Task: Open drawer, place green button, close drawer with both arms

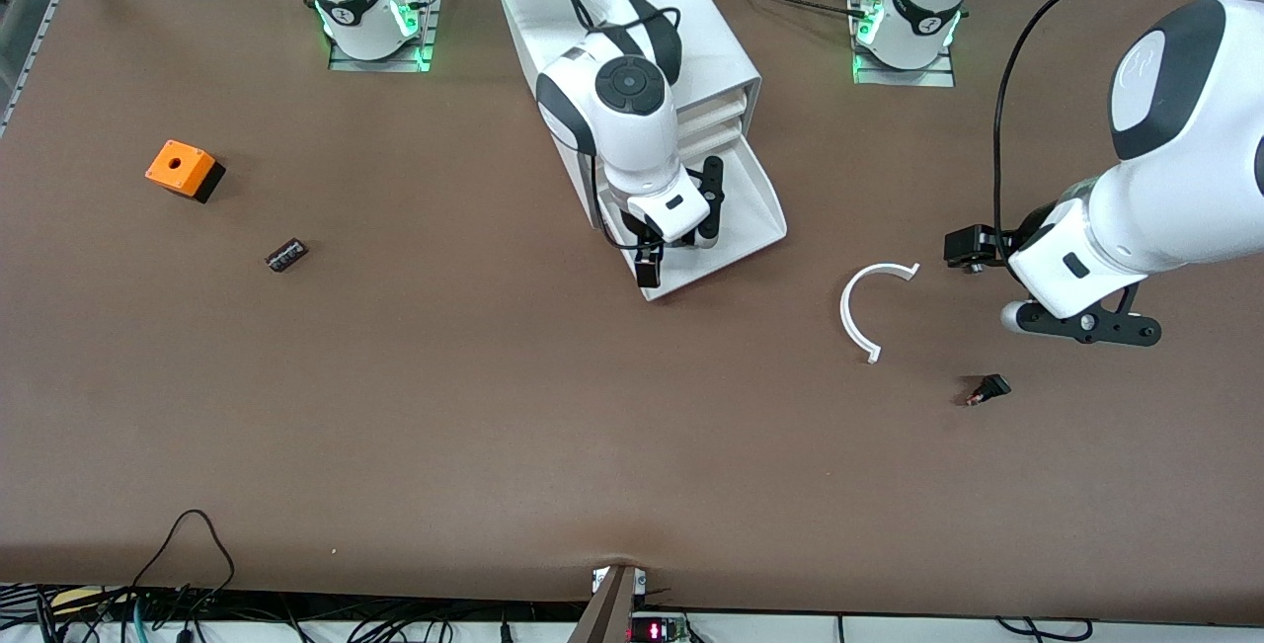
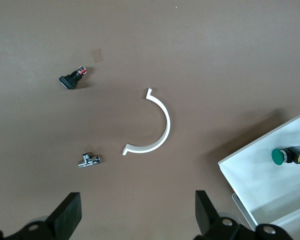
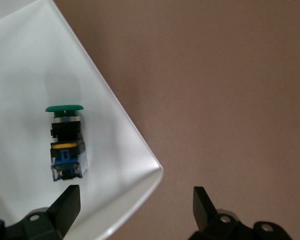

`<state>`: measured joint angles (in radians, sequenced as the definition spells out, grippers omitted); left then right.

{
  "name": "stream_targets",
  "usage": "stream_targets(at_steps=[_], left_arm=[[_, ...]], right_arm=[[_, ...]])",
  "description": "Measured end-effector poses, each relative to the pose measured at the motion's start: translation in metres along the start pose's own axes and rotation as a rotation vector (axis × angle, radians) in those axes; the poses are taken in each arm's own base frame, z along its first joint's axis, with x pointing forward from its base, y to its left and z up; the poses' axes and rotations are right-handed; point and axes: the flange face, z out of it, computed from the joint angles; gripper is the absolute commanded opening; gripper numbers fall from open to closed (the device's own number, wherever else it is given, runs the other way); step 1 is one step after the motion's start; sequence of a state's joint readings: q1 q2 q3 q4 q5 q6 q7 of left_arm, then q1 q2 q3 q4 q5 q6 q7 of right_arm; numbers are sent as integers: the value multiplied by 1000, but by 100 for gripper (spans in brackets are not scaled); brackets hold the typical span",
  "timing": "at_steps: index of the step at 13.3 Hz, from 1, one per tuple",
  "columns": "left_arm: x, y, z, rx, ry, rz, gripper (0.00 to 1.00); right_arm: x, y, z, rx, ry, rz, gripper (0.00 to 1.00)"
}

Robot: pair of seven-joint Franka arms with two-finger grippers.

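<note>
Seeing button (image 3: pixel 66 145): we find it lying in the open drawer (image 1: pixel 746 203), free of the jaws.
Right gripper (image 1: pixel 674 246): jaws spread over the drawer.
Left gripper (image 1: pixel 1047 302): jaws spread, waiting over the table (image 1: pixel 494 406).

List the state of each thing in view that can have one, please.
drawer: pulled open.
button: lying on its side in the drawer, released.
upper two drawers: closed.
right tool: open, over the drawer.
left tool: open, empty, over the table, waiting.
</note>
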<state>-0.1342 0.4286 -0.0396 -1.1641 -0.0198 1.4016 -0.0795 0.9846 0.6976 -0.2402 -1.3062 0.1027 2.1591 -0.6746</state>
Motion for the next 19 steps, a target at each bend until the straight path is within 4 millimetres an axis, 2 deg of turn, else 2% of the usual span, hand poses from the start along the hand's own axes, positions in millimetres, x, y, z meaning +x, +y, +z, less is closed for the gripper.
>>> stream_targets(at_steps=[2, 5, 7, 9, 13, 15, 17, 19], left_arm=[[0, 0, 0, 0, -1, -20, 100], [-1, 4, 1, -1, -4, -92, 100], [-2, 24, 8, -6, -26, -121, 100], [1, 51, 30, -9, -55, -161, 100], [20, 106, 84, -54, 9, -253, 100], [20, 141, 115, -58, 18, -316, 99], [20, 172, 139, -63, 26, -380, 99], [23, 193, 160, -74, 39, -401, 99]], right_arm=[[-6, 20, -31, -19, -18, 43, 100], [-16, 47, -65, -72, -9, 116, 100], [-27, 60, -84, -89, -12, 160, 100], [-42, 73, -93, -99, -32, 208, 100], [-89, 99, -79, -83, -102, 400, 100], [-116, 108, -69, -51, -156, 551, 100], [-141, 119, -58, -39, -201, 745, 100], [-166, 127, -39, -32, -247, 907, 100]])
